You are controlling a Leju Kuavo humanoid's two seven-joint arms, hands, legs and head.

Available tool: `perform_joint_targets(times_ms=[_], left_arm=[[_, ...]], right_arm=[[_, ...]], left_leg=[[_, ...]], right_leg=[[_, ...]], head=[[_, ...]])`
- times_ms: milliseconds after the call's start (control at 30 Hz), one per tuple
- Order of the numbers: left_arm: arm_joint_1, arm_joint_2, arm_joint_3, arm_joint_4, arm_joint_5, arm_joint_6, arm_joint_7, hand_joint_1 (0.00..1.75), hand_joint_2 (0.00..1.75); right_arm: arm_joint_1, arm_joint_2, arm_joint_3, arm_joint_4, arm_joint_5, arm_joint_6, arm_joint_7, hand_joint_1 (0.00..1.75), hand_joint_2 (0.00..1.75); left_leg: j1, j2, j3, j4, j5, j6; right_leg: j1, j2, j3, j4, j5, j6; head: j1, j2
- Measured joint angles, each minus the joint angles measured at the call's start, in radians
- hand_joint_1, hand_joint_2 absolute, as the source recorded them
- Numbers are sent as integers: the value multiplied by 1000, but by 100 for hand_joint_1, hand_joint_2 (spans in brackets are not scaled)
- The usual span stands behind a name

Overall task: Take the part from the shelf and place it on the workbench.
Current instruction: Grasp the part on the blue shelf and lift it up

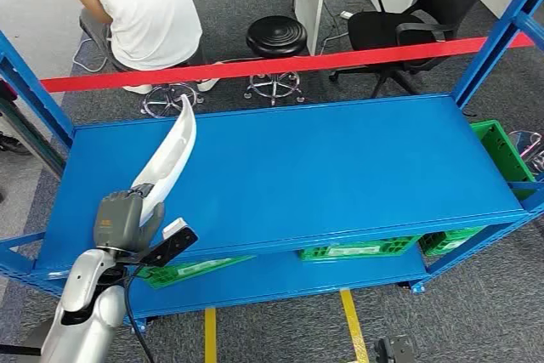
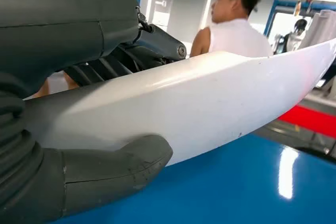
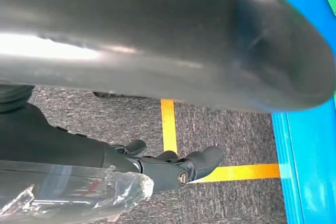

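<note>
Blue shelf (image 1: 333, 167); grey carpet (image 1: 487, 312); left hand (image 1: 121, 220) grips part (image 1: 168, 152).

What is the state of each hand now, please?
Left hand: holds the white part.
Right hand: cannot be told if open or closed.

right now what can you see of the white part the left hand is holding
The white part is a long, narrow, curved shell, glossy like moulded plastic, tapering to a rounded tip. The left hand grips its lower end, with the thumb under it and darker fingers over the top. It slants up and away from the hand over the left end of the blue shelf, its tip raised towards the red tape. In the left wrist view its underside looks clear of the blue surface.
</note>
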Motion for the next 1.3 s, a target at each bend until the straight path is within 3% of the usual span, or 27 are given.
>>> perform_joint_targets(times_ms=[67,167,233,333,367,400,433,500,533,567,700,733,800,867,900,933,967,1033,1067,1100,1200,1300], left_arm=[[8,-2,-1,-17,-1,7,-1,175,175],[33,-13,-7,-73,-1,23,-2,175,175],[45,-20,-14,-110,-1,31,-3,175,175],[62,-24,-28,-151,-4,43,-6,175,175],[69,-24,-32,-161,-6,44,-7,175,175],[76,-24,-37,-170,-7,46,-9,175,175],[80,-24,-41,-178,-8,49,-9,175,175],[86,-24,-49,-194,-10,55,-10,175,175],[87,-24,-53,-201,-12,57,-11,175,175],[88,-24,-56,-209,-13,60,-12,175,175],[96,-23,-64,-231,-16,66,-13,175,175],[98,-22,-66,-233,-16,66,-13,175,175],[100,-22,-68,-239,-16,68,-13,175,175],[101,-21,-72,-242,-16,71,-13,175,175],[103,-20,-73,-243,-16,72,-13,175,175],[105,-19,-74,-245,-16,74,-13,175,175],[107,-19,-75,-248,-16,76,-13,175,175],[109,-19,-77,-260,-17,80,-13,175,175],[109,-19,-79,-266,-17,82,-13,175,175],[110,-18,-81,-271,-17,85,-13,175,175],[114,-18,-83,-278,-17,91,-13,175,175],[116,-20,-86,-282,-16,94,-13,175,175]], right_arm=[[1,0,-3,0,0,-2,-2,0,0],[4,3,-12,0,0,-6,-13,0,0],[6,4,-16,0,-1,-8,-20,0,0],[9,4,-20,0,-3,-8,-26,0,0],[11,5,-22,0,-3,-8,-27,0,0],[12,5,-25,0,-4,-8,-29,0,0],[13,5,-28,1,-4,-7,-30,0,0],[11,7,-33,1,-4,-7,-33,0,0],[9,10,-35,1,-4,-6,-34,0,0],[7,12,-36,2,-4,-4,-35,0,0],[6,16,-42,2,-5,-2,-38,0,0],[7,16,-42,2,-5,-2,-39,0,0],[7,16,-44,2,-6,-2,-40,0,0],[7,16,-47,2,-6,-3,-44,0,0],[8,16,-49,2,-7,-5,-48,0,0],[8,16,-52,2,-8,-9,-51,0,0],[8,16,-55,2,-9,-13,-55,0,0],[8,16,-61,2,-12,-19,-62,0,0],[8,16,-64,2,-13,-19,-65,0,0],[8,16,-66,1,-15,-19,-67,0,0],[10,16,-72,1,-17,-15,-73,0,0],[14,14,-81,1,-17,-9,-80,0,0]], left_leg=[[-2,0,-1,2,-1,3],[-4,1,2,-9,7,20],[2,3,8,-30,22,28],[4,7,6,-39,30,29],[5,8,4,-38,31,27],[6,8,1,-38,34,24],[9,8,-3,-35,36,19],[17,7,-13,-25,40,4],[19,5,-19,-17,42,-5],[18,4,-24,-11,45,-13],[19,3,-37,-9,58,-33],[19,3,-48,13,35,-36],[19,4,-89,122,-55,-39],[17,4,-125,253,-136,-37],[15,4,-122,281,-151,-34],[13,4,-99,270,-150,-29],[10,4,-56,221,-135,-23],[3,4,52,78,-107,-11],[-1,4,87,25,-100,-7],[-4,4,102,-2,-97,-4],[-9,5,90,-10,-75,10],[-4,8,67,-17,-46,27]], right_leg=[[-1,0,0,-2,1,2],[-6,0,1,-11,8,16],[-6,-6,-13,17,-18,22],[-11,-15,-87,197,-120,30],[-14,-16,-107,250,-140,34],[-18,-16,-109,266,-141,38],[-22,-17,-90,237,-122,44],[-31,-16,-15,104,-68,58],[-34,-12,12,49,-50,58],[-35,-7,26,20,-41,53],[-31,0,8,31,-22,9],[-31,-1,-1,32,-14,-1],[-29,-4,-23,31,3,-15],[-25,-7,-48,32,20,-20],[-22,-8,-59,32,29,-21],[-20,-9,-71,32,37,-19],[-19,-8,-81,32,46,-17],[-16,-8,-95,33,61,-10],[-15,-8,-98,32,68,-4],[-15,-9,-99,30,76,2],[-20,-12,-102,16,97,20],[-20,-15,-130,55,40,30]], head=[[0,0],[-1,0],[2,0],[6,0],[6,0],[6,0],[6,0],[7,0],[8,0],[6,0],[4,0],[3,0],[1,0],[1,0],[1,0],[1,0],[1,0],[2,0],[2,0],[3,0],[3,0],[7,0]])
